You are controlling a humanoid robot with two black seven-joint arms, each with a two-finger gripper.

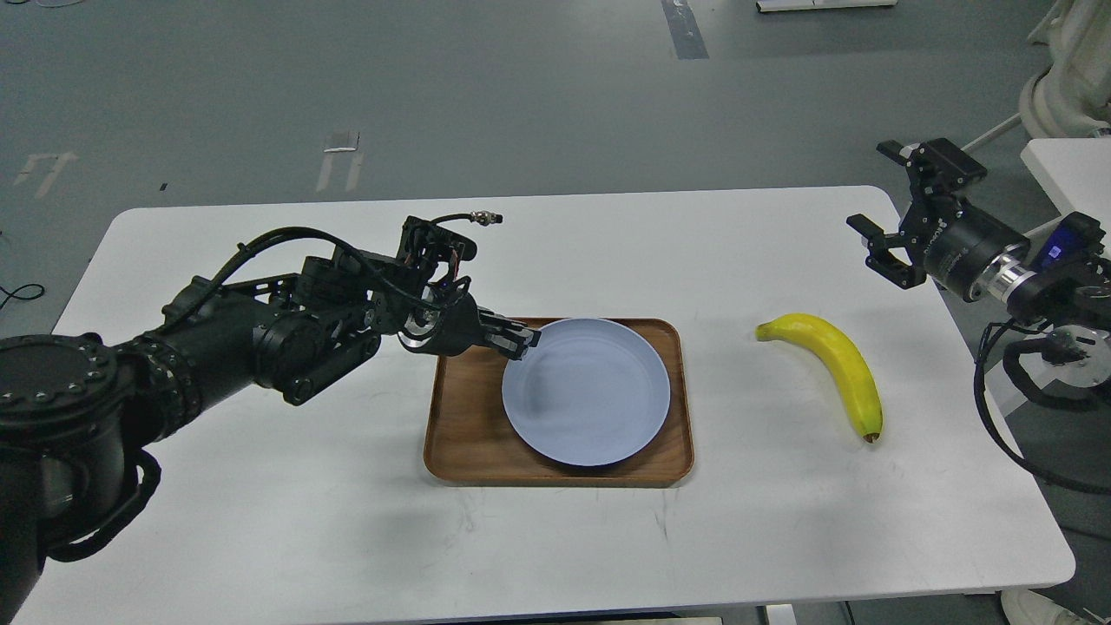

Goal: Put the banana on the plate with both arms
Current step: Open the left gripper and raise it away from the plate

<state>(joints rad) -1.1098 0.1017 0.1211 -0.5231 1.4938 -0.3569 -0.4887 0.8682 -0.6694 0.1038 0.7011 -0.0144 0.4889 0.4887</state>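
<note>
A white table [260, 521] with rounded corners fills the lower part of the head view, and its near stretch is bare apart from faint scuff marks. Just beyond that stretch, a brown wooden tray [469, 434] with rounded corners is set near the middle of the tabletop. A round pale blue plate [599, 399] is seen lying on the tray, towards its right half, with a strip of bare wood left along the tray's left side.

To the right of the tray, apart from it, a yellow banana [838, 360] is laid directly on the table. Its dark brown tip is turned towards the near edge, and its other end is curved back and to the left. Nothing is touching it.

The left arm is stretched in from the lower left, low over the table. The left gripper [519, 340] is held at the plate's far-left rim, with its fingers close together at the edge; whether the rim is pinched between them cannot be told.

Farther back, at the right edge of the table, the right gripper [892, 227] is held in the air, well clear of the banana. Its jaws are spread wide, and nothing is held between them.

Beyond the table, a grey floor [521, 104] is seen.
</note>
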